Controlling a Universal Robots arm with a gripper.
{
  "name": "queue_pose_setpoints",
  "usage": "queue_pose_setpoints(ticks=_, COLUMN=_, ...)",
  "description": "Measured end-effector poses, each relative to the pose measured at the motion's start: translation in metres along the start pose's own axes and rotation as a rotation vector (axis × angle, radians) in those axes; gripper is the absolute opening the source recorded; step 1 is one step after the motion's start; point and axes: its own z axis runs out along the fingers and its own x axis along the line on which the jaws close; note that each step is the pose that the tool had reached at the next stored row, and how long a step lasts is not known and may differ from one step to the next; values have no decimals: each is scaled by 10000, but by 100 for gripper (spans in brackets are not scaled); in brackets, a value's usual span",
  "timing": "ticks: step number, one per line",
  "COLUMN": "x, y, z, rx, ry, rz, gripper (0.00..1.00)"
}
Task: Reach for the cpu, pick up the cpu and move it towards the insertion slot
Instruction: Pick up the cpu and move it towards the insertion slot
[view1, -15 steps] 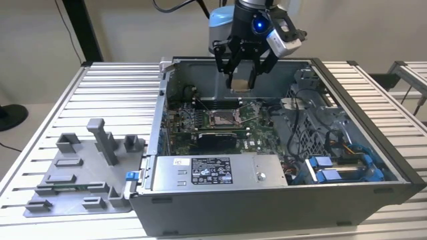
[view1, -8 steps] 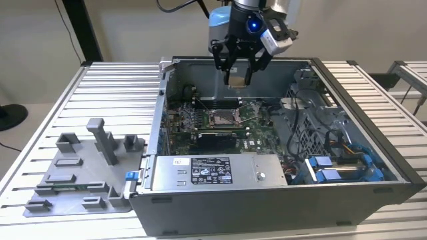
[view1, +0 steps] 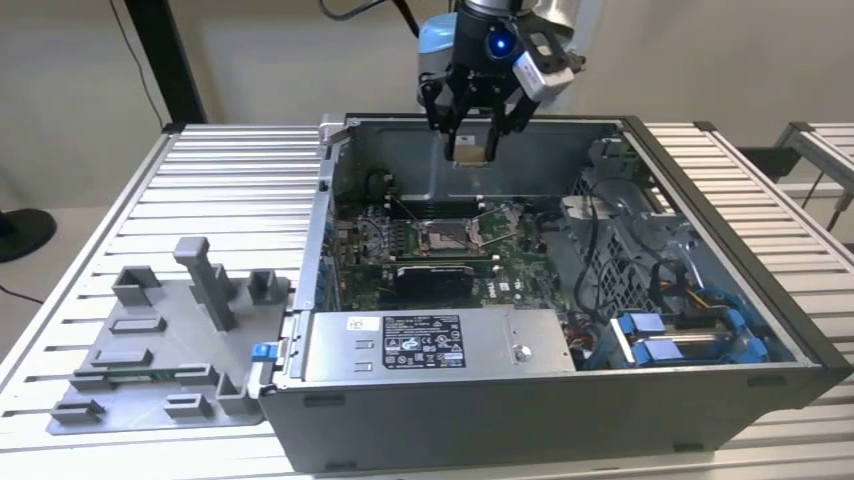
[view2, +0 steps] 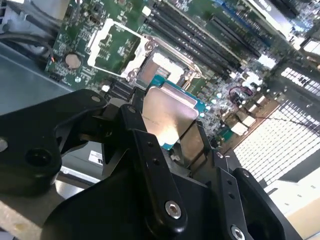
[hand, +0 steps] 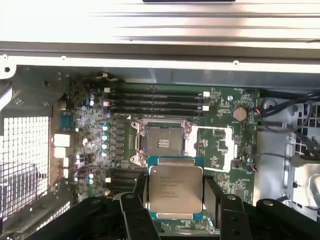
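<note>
My gripper (view1: 470, 150) hangs above the open computer case, shut on the cpu (view1: 469, 149), a small pale silver-beige square chip. In both wrist views the cpu (hand: 175, 189) (view2: 167, 120) sits clamped between the black fingers (hand: 137, 200), its flat metal top showing. The insertion slot (view1: 445, 236) lies on the green motherboard below, a square socket with a shiny metal frame and dark centre. In the first wrist view the insertion slot (hand: 161, 143) shows just beyond the held chip, with its frame (hand: 215, 150) swung open beside it. The insertion slot (view2: 162, 67) also lies past the chip in the second wrist view.
The grey computer case (view1: 534, 400) stands on a slatted metal table (view1: 227, 180). A grey fixture plate with blocks (view1: 160, 340) lies at the exterior view's left. Cables and blue drive brackets (view1: 681, 335) fill the case's right part. A power supply (view1: 427, 345) sits at the case front.
</note>
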Motion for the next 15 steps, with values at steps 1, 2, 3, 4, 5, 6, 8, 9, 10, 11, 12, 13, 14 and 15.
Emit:
queue_pose_setpoints(ticks=1, x=4, y=21, z=1, rx=1, ry=1, rz=1, gripper=0)
queue_pose_setpoints(ticks=2, x=9, y=39, z=3, rx=1, ry=1, rz=2, gripper=0)
queue_pose_setpoints(ticks=3, x=14, y=53, z=4, rx=1, ry=0, rz=4, gripper=0)
queue_pose_setpoints(ticks=4, x=19, y=62, z=5, rx=0, ry=0, rz=4, gripper=0)
queue_pose_setpoints(ticks=5, x=25, y=68, z=6, rx=0, ry=0, rz=5, gripper=0)
queue_pose_setpoints(ticks=6, x=32, y=73, z=6, rx=1, ry=1, rz=4, gripper=0)
queue_pose_setpoints(ticks=8, x=43, y=80, z=7, rx=0, ry=0, rz=4, gripper=0)
queue_pose_setpoints(ticks=9, x=48, y=85, z=7, rx=0, ry=0, rz=4, gripper=0)
queue_pose_setpoints(ticks=10, x=52, y=90, z=8, rx=0, ry=0, rz=5, gripper=0)
queue_pose_setpoints(ticks=11, x=56, y=95, z=8, rx=1, ry=1, rz=5, gripper=0)
queue_pose_setpoints(ticks=12, x=58, y=100, z=8, rx=1, ry=0, rz=4, gripper=0)
queue_pose_setpoints(ticks=13, x=59, y=104, z=9, rx=0, ry=0, rz=5, gripper=0)
queue_pose_setpoints(ticks=14, x=60, y=107, z=8, rx=2, ry=1, rz=5, gripper=0)
queue_pose_setpoints(ticks=15, x=60, y=108, z=8, rx=2, ry=1, rz=4, gripper=0)
